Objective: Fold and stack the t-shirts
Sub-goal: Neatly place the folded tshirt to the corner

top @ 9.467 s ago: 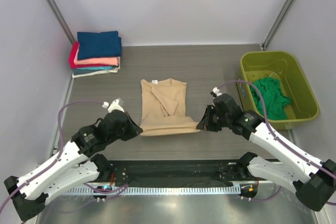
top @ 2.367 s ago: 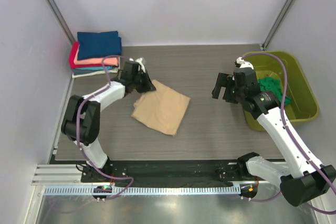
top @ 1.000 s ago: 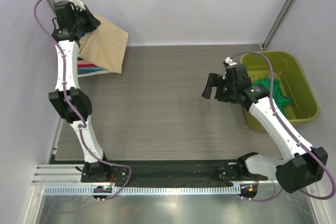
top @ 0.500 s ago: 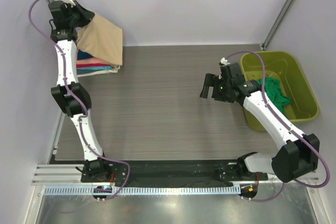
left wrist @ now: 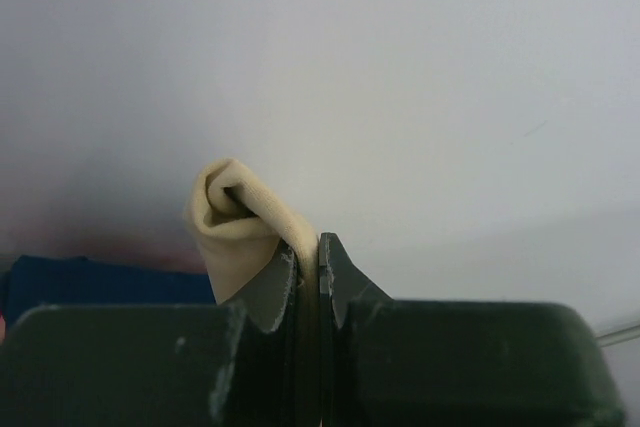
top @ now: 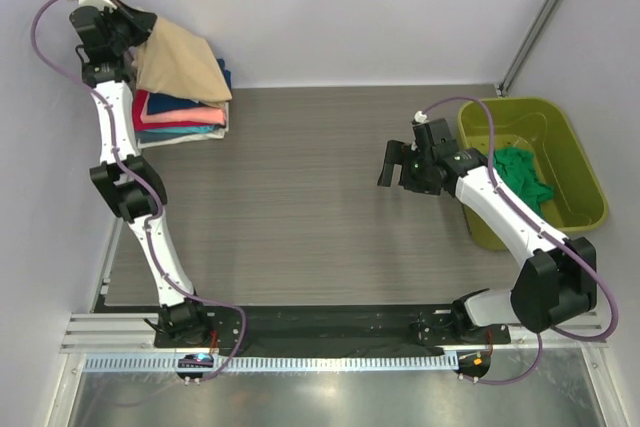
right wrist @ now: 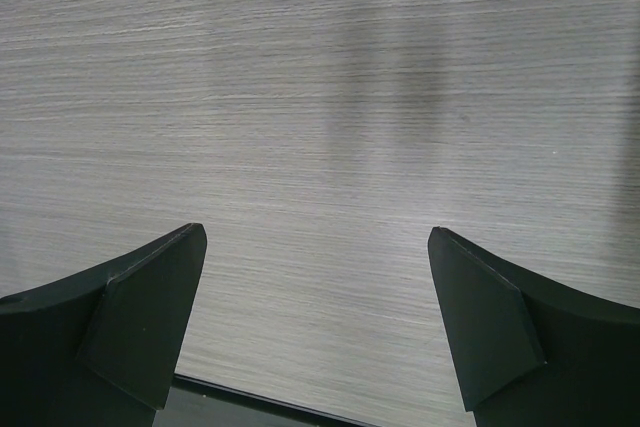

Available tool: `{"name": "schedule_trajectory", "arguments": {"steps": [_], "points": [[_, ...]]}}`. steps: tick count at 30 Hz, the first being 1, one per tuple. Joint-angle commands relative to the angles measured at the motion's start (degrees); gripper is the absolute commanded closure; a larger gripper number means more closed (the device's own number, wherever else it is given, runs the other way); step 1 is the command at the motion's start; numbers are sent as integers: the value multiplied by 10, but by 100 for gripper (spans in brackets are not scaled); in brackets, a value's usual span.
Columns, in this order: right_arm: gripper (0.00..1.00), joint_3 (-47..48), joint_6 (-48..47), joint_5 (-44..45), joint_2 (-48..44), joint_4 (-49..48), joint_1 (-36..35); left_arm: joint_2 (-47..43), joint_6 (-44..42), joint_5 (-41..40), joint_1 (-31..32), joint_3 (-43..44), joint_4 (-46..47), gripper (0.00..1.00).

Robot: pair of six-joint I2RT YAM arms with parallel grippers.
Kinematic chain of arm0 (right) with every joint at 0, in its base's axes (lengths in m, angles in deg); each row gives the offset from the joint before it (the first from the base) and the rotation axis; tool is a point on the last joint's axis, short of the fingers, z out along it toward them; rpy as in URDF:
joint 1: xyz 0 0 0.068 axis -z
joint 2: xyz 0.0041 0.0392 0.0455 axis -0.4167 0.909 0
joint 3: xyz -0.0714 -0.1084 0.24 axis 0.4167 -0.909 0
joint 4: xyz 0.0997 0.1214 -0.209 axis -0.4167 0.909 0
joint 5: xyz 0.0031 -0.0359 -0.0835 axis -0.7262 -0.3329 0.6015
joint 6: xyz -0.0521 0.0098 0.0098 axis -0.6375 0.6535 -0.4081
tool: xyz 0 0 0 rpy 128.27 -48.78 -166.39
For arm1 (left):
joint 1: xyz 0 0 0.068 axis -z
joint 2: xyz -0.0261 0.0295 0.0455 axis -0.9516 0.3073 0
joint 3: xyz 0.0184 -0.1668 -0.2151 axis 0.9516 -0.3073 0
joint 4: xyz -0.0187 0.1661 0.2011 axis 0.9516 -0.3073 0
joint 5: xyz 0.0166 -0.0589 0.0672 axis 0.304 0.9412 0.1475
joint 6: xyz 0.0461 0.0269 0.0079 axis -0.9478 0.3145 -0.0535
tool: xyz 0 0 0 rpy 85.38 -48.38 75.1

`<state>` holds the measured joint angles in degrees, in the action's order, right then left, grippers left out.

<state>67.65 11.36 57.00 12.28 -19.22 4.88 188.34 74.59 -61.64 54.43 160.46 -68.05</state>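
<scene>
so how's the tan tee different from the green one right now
The tan t-shirt is folded into a flat panel; the green t-shirt is a crumpled heap. The tan one is pinched by the shut left gripper and hangs over the stack of folded shirts at far left. The green one lies loose in the lime-green tub at right, with the open right gripper over bare table. Both are plain, single-colour tees.

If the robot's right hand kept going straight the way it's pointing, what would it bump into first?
Probably the bare grey table. The right hand is open and aimed down at it, and its wrist view shows only tabletop ahead, with nothing in between.
</scene>
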Motion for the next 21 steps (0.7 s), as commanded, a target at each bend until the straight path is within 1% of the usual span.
{"name": "schedule_trajectory", "arguments": {"steps": [1,4,7,8,9,11,12,13,17,18,20,21], "points": [[1,8,3,-5,7,-24,1,33,17,28,-11,14,63,100],[1,6,5,-9,15,-26,1,56,20,32,-23,15,77,100],[1,2,5,-9,20,-28,1,88,15,15,-35,14,84,100],[1,1,5,-9,22,-28,1,98,6,-10,-39,12,82,88],[1,1,4,-10,25,-28,0,104,-3,-29,-41,11,74,74],[1,1,6,-10,29,-30,-1,106,-12,-70,-48,13,27,32],[1,1,7,-10,29,-32,-2,107,-17,-107,-48,20,9,2],[1,0,7,-11,33,-33,-4,105,-24,-121,-49,22,-20,0],[1,-2,17,-13,45,-46,-15,73,-44,-184,-47,20,-75,0],[1,-5,21,-15,46,-53,-18,50,-52,-193,-47,18,-98,0],[1,-10,25,-18,49,-63,-26,19,-54,-225,-45,-18,-115,0],[1,-14,30,-20,51,-74,-32,-22,-52,-238,-45,-41,-123,0]]}}
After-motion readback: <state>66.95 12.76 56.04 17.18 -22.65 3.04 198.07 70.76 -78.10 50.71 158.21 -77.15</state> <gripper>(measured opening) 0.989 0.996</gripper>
